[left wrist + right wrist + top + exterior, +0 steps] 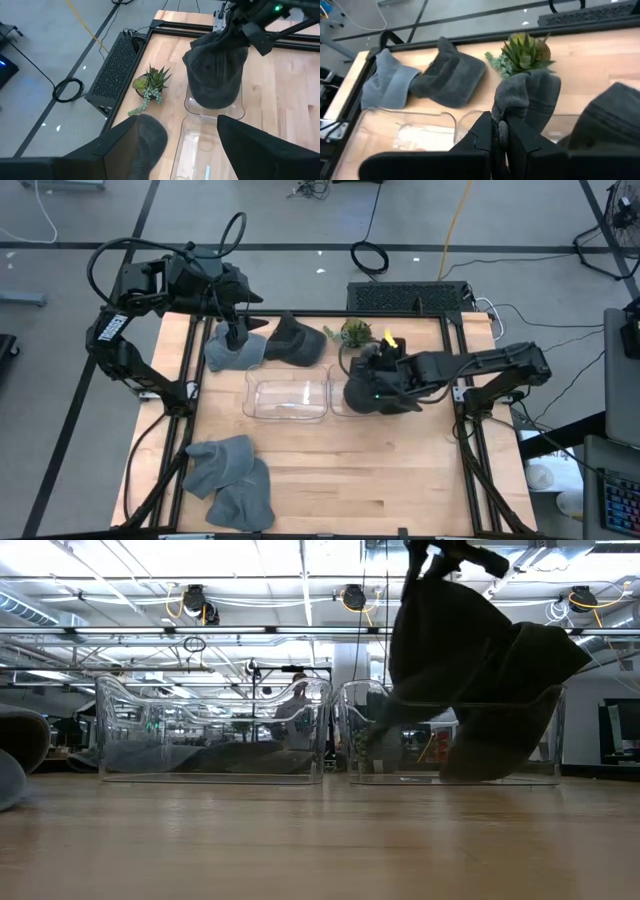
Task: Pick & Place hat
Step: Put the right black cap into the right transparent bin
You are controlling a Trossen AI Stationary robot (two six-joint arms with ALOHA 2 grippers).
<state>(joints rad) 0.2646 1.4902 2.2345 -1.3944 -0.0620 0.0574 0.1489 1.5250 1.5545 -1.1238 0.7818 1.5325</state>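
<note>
The right gripper [499,131], pinched shut on a dark hat [372,392], hangs it into the bin [343,408] directly below, not yet released, while the left gripper [238,332], jaws wide and empty, hovers high above grey hats [232,352] awaiting pickup.

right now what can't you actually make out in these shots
- Floor of the right clear plastic bin: high view, hidden by the dark grey hat hanging from the shut right gripper.
- Left gripper fingertips: high view, too small to tell how far they are above the light grey hat.
- Hats at the table's near left: low view, cut off by the edge.
</note>
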